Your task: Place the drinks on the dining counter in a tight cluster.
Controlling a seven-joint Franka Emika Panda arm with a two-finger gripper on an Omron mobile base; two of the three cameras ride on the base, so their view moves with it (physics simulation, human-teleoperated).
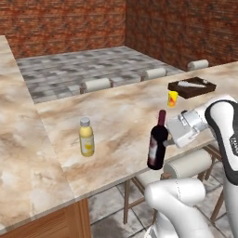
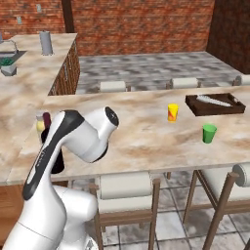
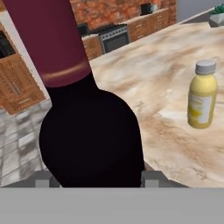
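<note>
- Wine bottle: tall, dark body, red neck; leans a little, base at near edge of dining counter, over the stool gap. Hand view: bottle body sits right betw. the two finger tips, neck running up out of frame.
- Gripper: white hand comes in from the right at bottle's mid-body; jaws part-open, closed around the wine bottle on both sides — grip on it. Exact pad contact hidden by the bottle.
- Juice bottle: stubby, yellow, pale cap; upright on counter, left of wine bottle, apart from it, no contact. Hand view: juice bottle stands beyond and to the right of the wine bottle. Right base view: mostly hidden behind arm, only a yellow sliver seen.
- Yellow cup: small, upright, farther along counter, just before the tray. Right base view: mid-counter.
- Green cup: small, upright, nearer front edge, right of yellow cup.
- Dark tray: rectangular, far right part of counter, pale flat item inside; type unclear.
- Stools: round cushioned, along far edge; more stools at near edge.
- Dining counter, right base view: beige-brown marbled top.
- Surround: red brick walls, grey tile floor.
</note>
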